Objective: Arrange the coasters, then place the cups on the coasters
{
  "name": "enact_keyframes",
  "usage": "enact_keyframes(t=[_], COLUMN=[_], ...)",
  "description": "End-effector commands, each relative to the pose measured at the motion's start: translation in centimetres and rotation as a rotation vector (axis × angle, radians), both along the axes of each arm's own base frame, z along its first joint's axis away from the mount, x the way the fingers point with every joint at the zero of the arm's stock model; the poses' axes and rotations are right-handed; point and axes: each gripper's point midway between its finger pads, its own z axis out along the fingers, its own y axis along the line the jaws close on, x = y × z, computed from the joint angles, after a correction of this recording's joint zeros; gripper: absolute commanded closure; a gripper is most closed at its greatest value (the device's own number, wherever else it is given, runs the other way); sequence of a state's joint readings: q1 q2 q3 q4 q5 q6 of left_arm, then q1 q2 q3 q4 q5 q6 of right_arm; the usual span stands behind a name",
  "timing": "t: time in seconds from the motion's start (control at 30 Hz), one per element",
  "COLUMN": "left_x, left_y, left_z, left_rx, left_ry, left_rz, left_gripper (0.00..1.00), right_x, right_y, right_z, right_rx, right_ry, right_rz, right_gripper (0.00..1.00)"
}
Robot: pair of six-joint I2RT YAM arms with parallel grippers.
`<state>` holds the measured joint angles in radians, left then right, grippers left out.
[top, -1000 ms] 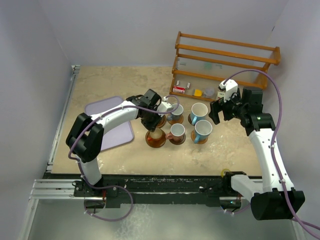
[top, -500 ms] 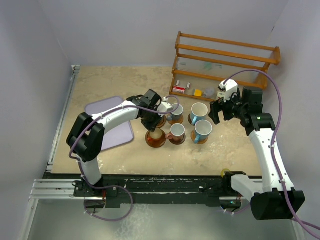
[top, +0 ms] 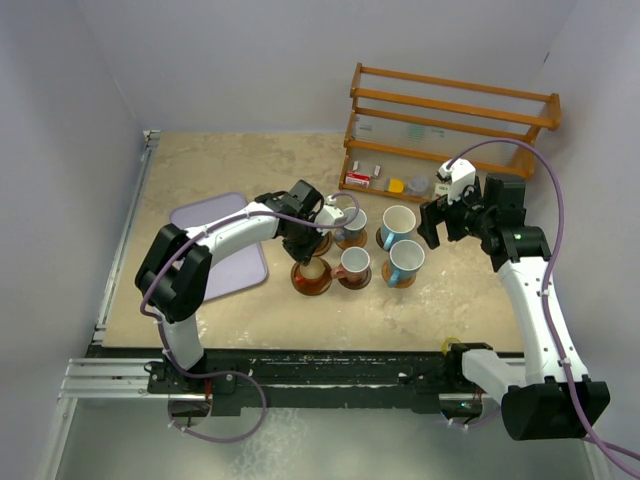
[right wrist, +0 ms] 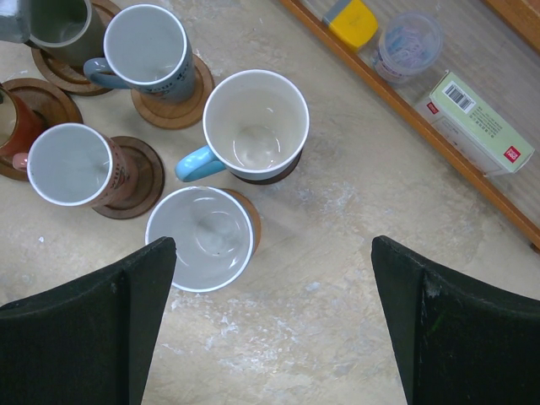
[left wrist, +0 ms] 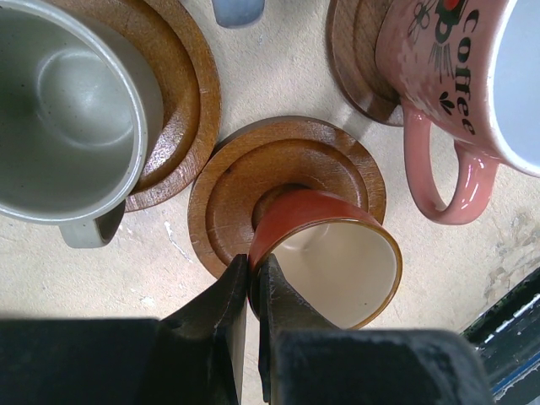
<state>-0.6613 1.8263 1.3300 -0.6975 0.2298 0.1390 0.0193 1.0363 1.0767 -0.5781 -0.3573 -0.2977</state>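
1. The left pincer point(left wrist: 253, 274) is clenched on the thin wall of the small copper-orange ceramic cup point(left wrist: 329, 253), at its rim. This grip is judged to leave the base free for setting down.
2. The cup is over the dark brown grooved wooden coaster point(left wrist: 236, 194), with its base at the disc's centre and apparently touching it.
3. The cup is tilted. Its long axis, from base to mouth, leans off vertical, and the mouth is turned toward the lower right of the left wrist view. No handle is seen.
4. Just beside it, a grey-green cup point(left wrist: 59, 110) and a pink cup lettered "coffee" point(left wrist: 456, 76) stand upright on their own coasters. This tight spacing is judged to explain the approach from above.
5. The right pincer point(right wrist: 270, 329) is released, with its jaws wide and nothing held. It hangs over the bare beige desk point(right wrist: 337, 278), near two white cups with light-blue handles point(right wrist: 256, 122), and is judged to be parked clear of the left arm.
6. Five cups are seen seated on coasters, so this one is judged to be the last. It must be brought upright before it is let go, or it may tip.
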Motion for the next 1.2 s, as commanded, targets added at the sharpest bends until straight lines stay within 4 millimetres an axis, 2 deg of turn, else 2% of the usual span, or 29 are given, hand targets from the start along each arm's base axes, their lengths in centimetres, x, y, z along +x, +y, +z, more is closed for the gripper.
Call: enact_keyframes(t=[0.0, 0.5, 0.83, 1.07, 1.17], left_x=[0.65, 1.48, 1.17, 0.86, 0.80], left_y=[-0.14, 0.41, 0.45, 0.42, 0.31], left_z=[0.48, 0.54, 0.22, -0.06, 0.35], left_rx=[-0.019, 0.005, 0.006, 0.005, -0.003], left_ry=[-0.026, -0.058, -0.048, -0.031, -0.032], left_rz=[0.014, 0.040, 0.033, 0.022, 0.016], left_gripper=[0.97, 0.97, 0.97, 0.86, 0.77], right_x=[0.29, 0.31, 0.30, 0.30, 0.32], right_y=[0.17, 0.16, 0.15, 0.15, 0.12], right_z=[0.50, 0.49, 0.51, 0.49, 0.38], right_rx=[0.003, 0.003, 0.002, 0.002, 0.002], right_ry=[-0.025, -0.024, -0.025, -0.024, -0.021], right_rz=[0.009, 0.007, 0.007, 0.007, 0.006], right_gripper=[0.00, 0.00, 0.00, 0.00, 0.00])
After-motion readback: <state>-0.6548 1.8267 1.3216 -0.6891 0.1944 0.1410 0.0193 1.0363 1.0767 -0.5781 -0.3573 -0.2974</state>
